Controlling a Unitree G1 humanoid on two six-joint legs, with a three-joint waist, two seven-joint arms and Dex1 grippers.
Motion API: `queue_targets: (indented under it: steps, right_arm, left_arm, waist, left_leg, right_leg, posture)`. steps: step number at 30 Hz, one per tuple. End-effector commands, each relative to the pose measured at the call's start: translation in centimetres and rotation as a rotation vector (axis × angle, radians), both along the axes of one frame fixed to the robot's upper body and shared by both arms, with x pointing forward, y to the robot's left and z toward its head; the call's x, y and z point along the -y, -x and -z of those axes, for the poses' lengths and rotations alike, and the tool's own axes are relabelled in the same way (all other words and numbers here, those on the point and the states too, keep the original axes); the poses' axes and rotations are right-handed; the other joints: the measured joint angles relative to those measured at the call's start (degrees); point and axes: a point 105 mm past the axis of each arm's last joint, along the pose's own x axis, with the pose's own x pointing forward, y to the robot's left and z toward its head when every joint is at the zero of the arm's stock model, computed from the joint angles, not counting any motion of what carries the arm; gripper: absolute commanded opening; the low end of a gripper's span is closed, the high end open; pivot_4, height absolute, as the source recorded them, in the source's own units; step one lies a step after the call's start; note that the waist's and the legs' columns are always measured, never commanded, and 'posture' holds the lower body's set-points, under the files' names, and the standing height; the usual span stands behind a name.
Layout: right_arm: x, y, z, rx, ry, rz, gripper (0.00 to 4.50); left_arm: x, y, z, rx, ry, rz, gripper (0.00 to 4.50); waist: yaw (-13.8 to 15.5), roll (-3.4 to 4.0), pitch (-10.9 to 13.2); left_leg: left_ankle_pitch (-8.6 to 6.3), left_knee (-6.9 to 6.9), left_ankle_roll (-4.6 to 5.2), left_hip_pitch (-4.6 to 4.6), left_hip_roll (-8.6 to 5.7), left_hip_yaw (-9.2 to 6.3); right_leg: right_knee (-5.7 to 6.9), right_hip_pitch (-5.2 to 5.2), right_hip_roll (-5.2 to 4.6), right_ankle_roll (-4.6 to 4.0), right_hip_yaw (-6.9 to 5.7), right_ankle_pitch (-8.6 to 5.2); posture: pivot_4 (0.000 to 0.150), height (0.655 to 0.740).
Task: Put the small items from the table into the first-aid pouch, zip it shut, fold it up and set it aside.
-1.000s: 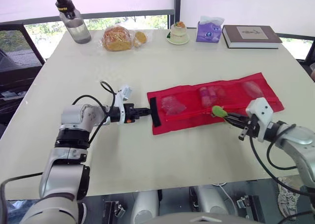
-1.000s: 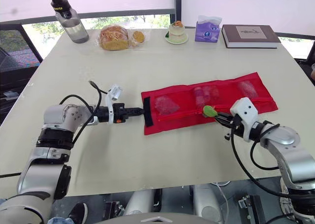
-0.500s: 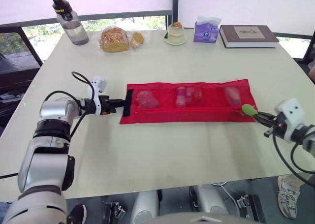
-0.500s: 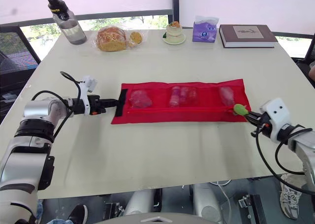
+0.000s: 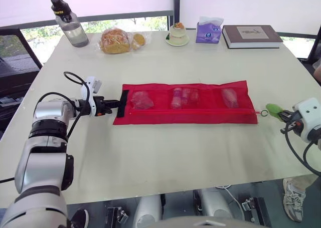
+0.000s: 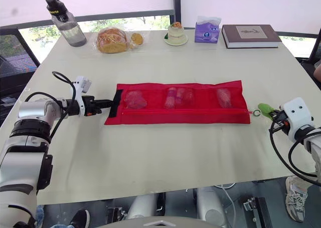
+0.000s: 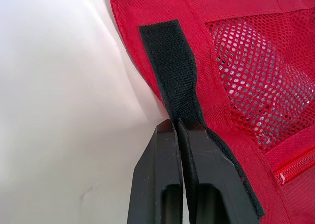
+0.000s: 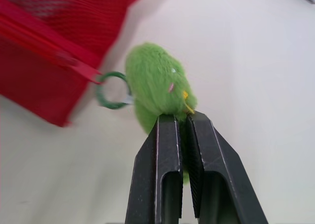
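A long red mesh first-aid pouch [image 5: 185,103] lies flat across the table's middle, with small items showing through its three mesh pockets. My left gripper [image 5: 116,103] is shut on the black velcro strap [image 7: 172,71] at the pouch's left end. My right gripper [image 5: 282,114] is shut on a fuzzy green zipper pull [image 8: 157,86], which hangs by a green ring [image 8: 112,90] from the zipper at the pouch's right end. The zipper line [image 5: 200,109] runs closed along the pouch's near edge.
Along the far edge stand a water bottle [image 5: 67,21], bagged bread [image 5: 116,40], a small dessert on a plate [image 5: 177,34], a purple tissue pack [image 5: 209,31] and a book [image 5: 250,36]. Bare tabletop [image 5: 165,153] spreads in front of the pouch.
My right gripper has drawn the green pull rightward, from the pouch's middle to past its right end. The pouch has straightened out, and my left gripper still holds the strap.
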Motion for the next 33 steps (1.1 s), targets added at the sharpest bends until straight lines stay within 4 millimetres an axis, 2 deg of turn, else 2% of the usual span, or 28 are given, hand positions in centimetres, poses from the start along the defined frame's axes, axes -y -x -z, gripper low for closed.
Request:
queue_targets:
  steps: [1,4,7,8,9,11,12,15,17,19,22,25,27,29,30,33]
  right_arm:
    - [2.4,-0.2,-1.0,0.056,0.053,0.106,0.06]
    - [1.6,-0.5,-0.7,0.037,-0.016,0.066,0.06]
    - [1.9,-0.5,-0.8,0.041,-0.031,0.077,0.06]
    - [2.2,-0.4,-0.9,0.045,-0.022,0.089,0.72]
    - [2.7,-0.3,-1.0,0.051,-0.017,0.106,0.9]
    - [3.1,-0.1,-1.1,0.059,-0.022,0.122,1.96]
    - [3.1,0.0,-1.2,0.068,-0.042,0.127,2.34]
    - [2.5,0.5,-1.9,0.089,-0.093,0.123,3.48]
    - [1.7,0.7,-2.3,0.106,-0.136,0.103,4.48]
    - [-0.1,1.0,-2.9,0.122,-0.24,0.059,4.48]
    - [-2.3,1.5,-3.0,0.101,-0.342,0.002,4.5]
    - [-4.1,2.0,-2.9,0.076,-0.432,-0.037,4.5]
    - [-4.9,2.4,-2.5,0.062,-0.487,-0.038,4.5]
    - [-5.5,2.8,-1.7,0.035,-0.547,-0.031,4.5]
    - [-5.7,3.0,-1.4,0.029,-0.577,-0.023,4.5]
    - [-5.8,3.0,-0.7,0.025,-0.675,0.021,4.5]
  left_arm:
    - [-3.5,2.2,1.6,-0.112,-0.085,-0.111,0.0]
    - [-3.6,2.5,1.6,-0.115,-0.087,-0.116,0.0]
    - [-4.5,2.8,1.7,-0.109,-0.105,-0.165,0.0]
    - [-4.8,3.1,1.7,-0.111,-0.102,-0.172,0.0]
    - [-5.0,3.4,1.7,-0.116,-0.097,-0.177,0.0]
    - [-5.2,3.9,1.7,-0.123,-0.093,-0.179,0.0]
    - [-5.3,4.0,1.7,-0.122,-0.095,-0.183,0.0]
    - [-5.5,3.8,1.3,-0.092,-0.098,-0.197,0.0]
    - [-5.4,3.6,1.0,-0.067,-0.102,-0.189,0.0]
    - [-5.3,3.5,0.5,-0.041,-0.106,-0.173,0.0]
    - [-5.1,3.3,0.0,-0.015,-0.114,-0.153,0.92]
    - [-4.7,3.2,-0.9,0.023,-0.121,-0.115,2.32]
    - [-4.3,2.8,-2.5,0.09,-0.125,-0.086,3.42]
    - [-3.4,2.6,-5.2,0.195,-0.131,-0.016,4.29]
    - [-3.0,2.6,-6.4,0.24,-0.131,0.022,4.46]
    - [-1.1,3.0,-9.8,0.368,-0.131,0.15,4.46]
  waist:
    - [-0.2,0.0,0.0]
    - [-0.3,0.0,0.0]
    - [-0.5,0.0,0.0]
    - [-0.6,0.0,0.0]
    - [-0.8,0.0,0.0]
    - [-1.0,0.0,0.0]
    - [-1.1,0.0,0.0]
    - [-1.3,0.01,0.0]
    - [-1.4,0.01,0.0]
    - [-1.3,0.01,0.0]
    - [-1.1,0.01,0.0]
    - [-0.6,-0.01,0.0]
    - [-0.3,-0.02,0.0]
    - [0.1,-0.11,0.1]
    - [0.4,-0.22,0.1]
    - [0.9,-0.24,0.1]
  left_leg:
    - [0.0,0.0,0.0,0.0,0.0,0.0]
    - [0.0,-0.01,0.0,0.0,-0.01,0.01]
    - [0.0,-0.03,0.0,0.0,-0.01,0.0]
    - [0.0,-0.03,0.0,0.01,-0.01,0.0]
    - [0.0,-0.04,0.0,0.01,-0.01,0.0]
    - [0.0,-0.11,0.0,0.08,0.0,0.02]
    - [0.0,-0.17,0.0,0.13,0.0,0.02]
    - [0.0,-0.4,0.0,0.39,0.01,0.02]
    - [0.0,-0.4,0.0,0.39,0.02,0.01]
    - [0.0,-0.4,0.0,0.38,0.03,0.0]
    - [0.0,-0.4,0.0,0.35,0.03,-0.04]
    - [0.0,-0.4,0.0,0.33,0.01,-0.03]
    - [0.0,-0.39,0.0,0.31,-0.01,-0.03]
    - [0.0,-0.36,0.0,0.26,-0.02,-0.03]
    - [0.0,-0.34,0.0,0.22,-0.01,-0.02]
    - [0.0,-0.31,0.0,0.08,0.0,-0.03]
  right_leg:
    - [0.0,0.0,0.0,-0.03,0.01,0.02]
    - [0.0,0.0,-0.01,-0.06,0.03,0.04]
    - [0.0,0.0,0.0,-0.07,0.04,0.05]
    - [0.0,0.0,0.0,-0.07,0.04,0.05]
    - [0.0,0.0,0.0,-0.07,0.04,0.05]
    - [0.0,-0.01,0.0,-0.08,0.09,0.05]
    - [0.0,-0.01,0.0,-0.08,0.14,0.05]
    - [0.02,0.0,0.04,-0.08,0.33,0.02]
    - [0.02,0.0,0.09,-0.07,0.33,0.01]
    - [0.02,0.01,0.1,-0.07,0.33,0.01]
    - [0.02,0.01,0.1,-0.1,0.32,0.03]
    - [0.01,0.01,0.06,-0.1,0.32,0.03]
    - [0.0,0.01,0.02,-0.1,0.3,0.02]
    - [0.0,0.01,0.0,-0.1,0.26,0.02]
    - [-0.01,0.0,0.0,-0.11,0.2,0.03]
    - [-0.06,-0.04,-0.05,-0.19,0.1,0.05]
  posture:
    - [0.15,0.7387]
    - [0.15,0.7387]
    - [0.15,0.7387]
    - [0.15,0.7387]
    - [0.15,0.7387]
    - [0.15,0.7387]
    - [0.15,0.7387]
    - [0.15,0.7387]
    - [0.15,0.7387]
    - [0.15,0.7387]
    - [0.15,0.7387]
    - [0.15,0.7387]
    - [0.15,0.7387]
    - [0.15,0.7387]
    - [0.15,0.7387]
    - [0.15,0.7387]
